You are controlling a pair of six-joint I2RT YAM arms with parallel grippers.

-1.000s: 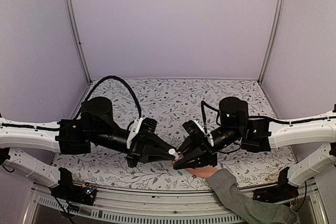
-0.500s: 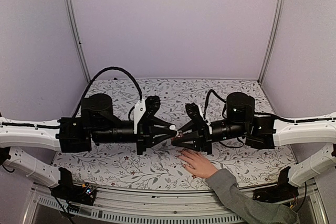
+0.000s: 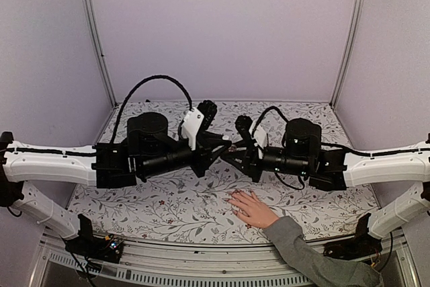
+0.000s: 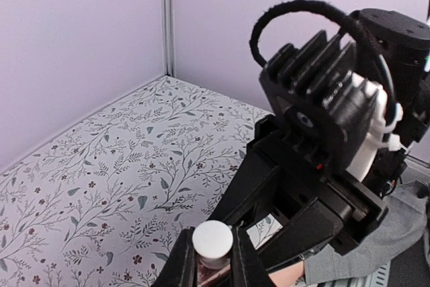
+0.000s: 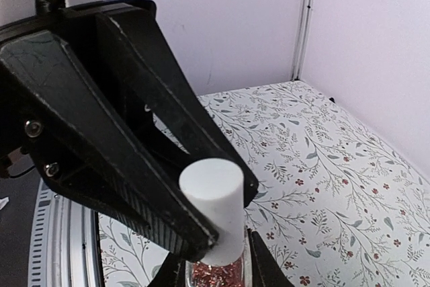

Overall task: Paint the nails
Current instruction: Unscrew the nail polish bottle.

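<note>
Nails [image 3: 233, 197] rest below; left tool [image 4: 213, 268] clenches white cylindrical cap [image 5: 211, 205], right tool [image 5: 215, 267] grips red-glitter bottle [image 5: 216, 276]; skewed twisting risks spilling.

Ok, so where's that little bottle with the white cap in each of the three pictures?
Top external: the white-capped bottle is at the centre, held above the table between the left gripper and right gripper.
Left wrist: bottom centre, cap between that gripper's own fingers.
Right wrist: bottom centre, cap large and upright.
Shared landmark: the floral table cover.
</note>
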